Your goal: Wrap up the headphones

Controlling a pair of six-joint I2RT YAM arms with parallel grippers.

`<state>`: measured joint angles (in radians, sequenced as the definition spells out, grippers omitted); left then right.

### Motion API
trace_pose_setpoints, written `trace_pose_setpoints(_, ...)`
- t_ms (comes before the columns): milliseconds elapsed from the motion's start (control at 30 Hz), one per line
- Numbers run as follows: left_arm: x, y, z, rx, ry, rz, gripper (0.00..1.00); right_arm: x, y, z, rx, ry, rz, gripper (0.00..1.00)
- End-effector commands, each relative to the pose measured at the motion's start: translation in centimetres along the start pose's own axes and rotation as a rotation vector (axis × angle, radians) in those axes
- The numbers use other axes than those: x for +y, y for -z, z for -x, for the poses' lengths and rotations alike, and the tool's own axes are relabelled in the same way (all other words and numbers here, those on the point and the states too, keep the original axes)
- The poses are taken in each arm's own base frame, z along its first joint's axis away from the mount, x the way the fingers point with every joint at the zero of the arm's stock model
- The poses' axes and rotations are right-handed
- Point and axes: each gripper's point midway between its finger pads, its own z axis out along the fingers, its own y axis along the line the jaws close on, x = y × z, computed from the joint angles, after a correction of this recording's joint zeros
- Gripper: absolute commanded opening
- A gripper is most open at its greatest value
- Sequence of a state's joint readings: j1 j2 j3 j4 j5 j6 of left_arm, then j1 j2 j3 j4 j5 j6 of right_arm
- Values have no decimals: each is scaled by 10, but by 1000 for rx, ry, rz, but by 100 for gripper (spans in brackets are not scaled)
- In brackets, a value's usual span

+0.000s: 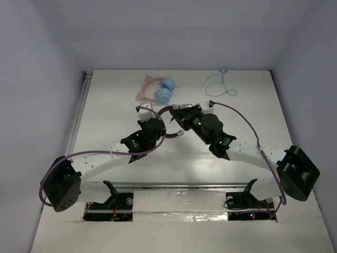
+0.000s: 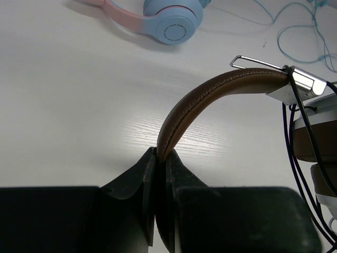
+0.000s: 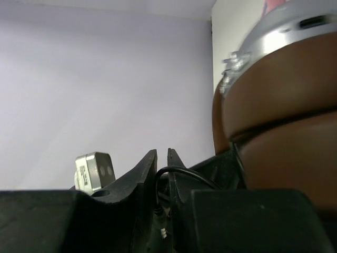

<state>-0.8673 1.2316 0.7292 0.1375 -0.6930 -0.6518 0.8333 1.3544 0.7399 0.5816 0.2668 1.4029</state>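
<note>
White wood-grain tabletop [image 1: 105, 110] under pale lilac walls [image 1: 174, 31]. Mid-table, clamping the headphones [image 1: 181, 109] by the brown headband [image 2: 210, 92] with left gripper [image 2: 160, 155]; pinching their thin black cable [image 3: 179, 171] in right gripper [image 3: 162, 158], jaws nearly closed.

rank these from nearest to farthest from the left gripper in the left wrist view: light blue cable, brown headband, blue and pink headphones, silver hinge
Measured from the left gripper:
1. brown headband, clamped between its fingers.
2. silver hinge, off to the right at the headband's end.
3. blue and pink headphones, lying beyond, top centre.
4. light blue cable, top right, farthest.
</note>
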Motion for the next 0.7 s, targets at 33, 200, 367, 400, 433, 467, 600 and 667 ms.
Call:
trace_pose_setpoints(33, -36, 4, 28, -41, 34, -81, 0, 30, -13, 12, -77, 5, 42, 22)
trace_pose_setpoints(200, -38, 3, 27, -32, 19, -89, 0, 23, -20, 13, -92, 33, -1, 24)
trace_pose_setpoints(367, -39, 5, 23, -11, -3, -101, 0, 26, -27, 22, -126, 72, -30, 32)
trace_pose_setpoints(400, -39, 5, 22, -4, -5, -103, 0, 32, -29, 23, -128, 82, -26, 33)
trace_pose_setpoints(433, -39, 4, 19, 5, -14, -103, 0, 34, -31, 24, -135, 86, -24, 35)
trace_pose_setpoints(467, -39, 5, 18, 11, -15, -104, 0, 33, -32, 24, -137, 99, -27, 38)
trace_pose_setpoints(600, -41, 6, 15, 31, -28, -113, 0, 33, -42, 31, -143, 146, -52, 45)
trace_pose_setpoints(667, -40, 7, 14, 38, -30, -118, 0, 36, -45, 29, -133, 158, -56, 45)
